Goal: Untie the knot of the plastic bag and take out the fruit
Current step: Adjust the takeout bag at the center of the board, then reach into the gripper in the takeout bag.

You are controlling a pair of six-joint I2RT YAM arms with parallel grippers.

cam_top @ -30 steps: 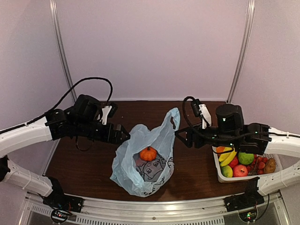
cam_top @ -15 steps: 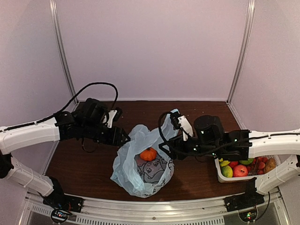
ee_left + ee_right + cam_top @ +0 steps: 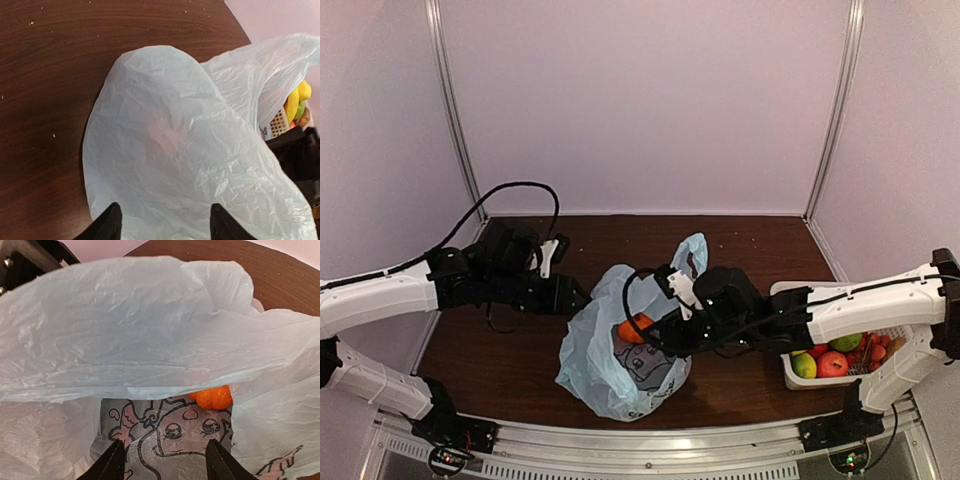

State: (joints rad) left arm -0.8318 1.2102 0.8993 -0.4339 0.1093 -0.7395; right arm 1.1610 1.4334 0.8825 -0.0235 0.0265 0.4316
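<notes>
The light blue plastic bag [image 3: 610, 375] lies mid-table with its mouth open; no knot shows, and one loose handle ear [image 3: 691, 253] stands up. A small orange fruit [image 3: 631, 329] sits inside on the printed cartoon panel and also shows in the right wrist view [image 3: 214, 396]. My right gripper [image 3: 653, 336] is open at the bag's mouth, fingers spread [image 3: 165, 462] just short of the orange. My left gripper [image 3: 576, 297] is open [image 3: 165, 227] against the bag's left upper wall [image 3: 190, 150], holding nothing.
A white mesh basket [image 3: 790, 378] at the right holds a green apple [image 3: 844, 342], red fruit [image 3: 833, 364] and more; its banana [image 3: 295, 99] shows in the left wrist view. The left arm's gripper body [image 3: 27, 260] is just left of the bag.
My right arm has swung left from beside the bag's right edge to the bag's mouth, over the orange fruit. My left gripper has come down slightly.
</notes>
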